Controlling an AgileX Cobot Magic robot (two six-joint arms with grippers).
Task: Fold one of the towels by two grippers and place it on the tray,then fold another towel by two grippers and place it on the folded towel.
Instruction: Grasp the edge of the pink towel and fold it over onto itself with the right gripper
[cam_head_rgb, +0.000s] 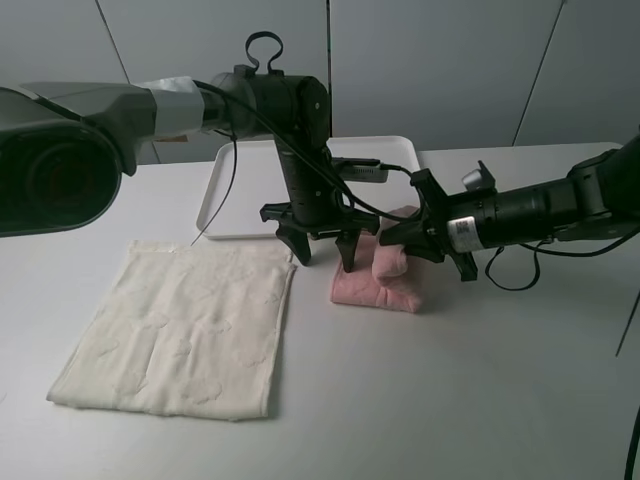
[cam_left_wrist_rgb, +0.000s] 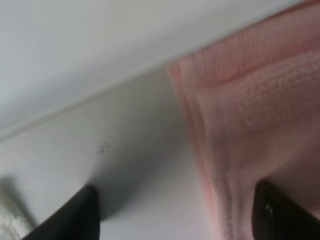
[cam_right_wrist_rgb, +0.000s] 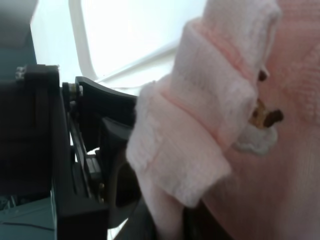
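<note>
Right gripper (cam_head_rgb: 398, 240) pinched shut on a raised fold of the pink towel (cam_head_rgb: 385, 288), tips buried in cloth. Left gripper (cam_head_rgb: 325, 260) spread wide, empty, straddling the towel's edge. Towel lies at the middle of the bench (cam_head_rgb: 480, 400), just before the arm-blocked tray (cam_head_rgb: 250, 205).

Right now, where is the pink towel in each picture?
Exterior high: pink towel right of middle, on the table before the tray.
Left wrist: towel close up, its edge between the left gripper's open jaws.
Right wrist: towel bunched up close, filling most of the view.
Shared landmark: that black left gripper beside the towel.
</note>
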